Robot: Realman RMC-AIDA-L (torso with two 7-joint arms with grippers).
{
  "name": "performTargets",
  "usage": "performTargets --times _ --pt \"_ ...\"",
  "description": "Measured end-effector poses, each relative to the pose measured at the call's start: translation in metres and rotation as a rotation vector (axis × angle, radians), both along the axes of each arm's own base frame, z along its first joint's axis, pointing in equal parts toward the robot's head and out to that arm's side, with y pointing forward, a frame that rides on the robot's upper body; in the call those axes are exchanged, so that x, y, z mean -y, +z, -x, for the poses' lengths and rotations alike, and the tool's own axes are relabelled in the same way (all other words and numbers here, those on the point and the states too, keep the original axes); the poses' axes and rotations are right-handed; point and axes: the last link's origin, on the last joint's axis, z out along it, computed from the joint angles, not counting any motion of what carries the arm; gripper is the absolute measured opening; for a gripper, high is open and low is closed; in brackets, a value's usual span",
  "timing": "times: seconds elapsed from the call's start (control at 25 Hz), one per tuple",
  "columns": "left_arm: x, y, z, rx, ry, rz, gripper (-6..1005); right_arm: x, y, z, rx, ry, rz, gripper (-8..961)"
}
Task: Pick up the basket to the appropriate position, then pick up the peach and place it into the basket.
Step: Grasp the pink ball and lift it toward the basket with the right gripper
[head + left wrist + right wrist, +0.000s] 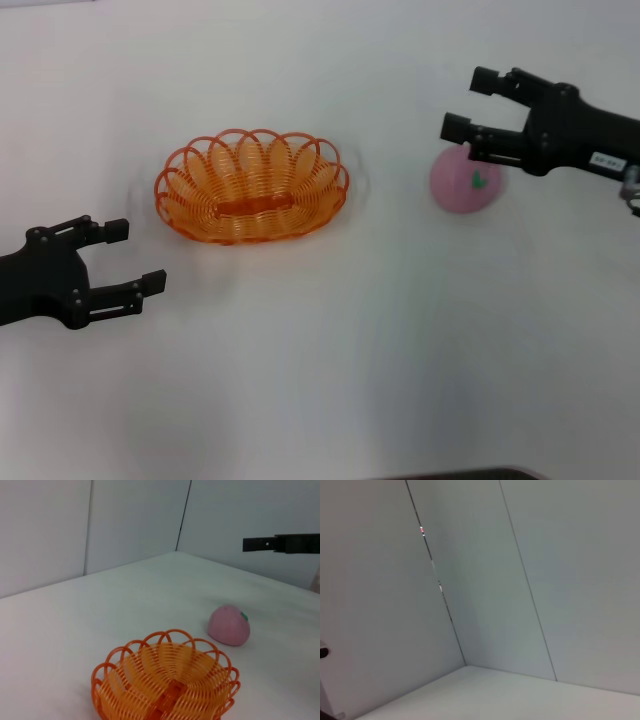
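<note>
The orange basket (252, 186) sits on the white table, left of centre, empty; it also shows in the left wrist view (165, 682). The pink peach (465, 182) with a green leaf mark lies on the table to the right; it also shows in the left wrist view (229, 625). My right gripper (464, 104) is open and hangs above the peach, partly covering its top, apart from it. My left gripper (135, 255) is open and empty, in front and to the left of the basket, not touching it.
The white table (330, 380) is bare in front. Grey wall panels stand behind it (470, 580). The right arm's fingers show far off in the left wrist view (265, 544).
</note>
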Motion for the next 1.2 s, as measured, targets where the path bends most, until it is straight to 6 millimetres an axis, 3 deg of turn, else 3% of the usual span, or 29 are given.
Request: performTargets --times 0.36,0.48,0.92,1.2 --pt "0.001 0.001 -0.001 0.011 -0.003 -0.002 841 0.007 0.038 -0.022 0.008 -0.075 -0.145 946" --pt "0.001 0.000 -0.001 0.011 -0.003 0.001 842 0.014 0.043 -0.031 0.004 -0.101 -0.205 946" --pt "-0.001 -0.001 -0.002 0.011 -0.003 -0.001 842 0.014 0.044 -0.028 -0.009 -0.086 -0.202 946" --pt "-0.001 -0.001 -0.001 0.012 0.002 -0.002 842 0.004 0.060 -0.020 0.018 -0.057 -0.159 946"
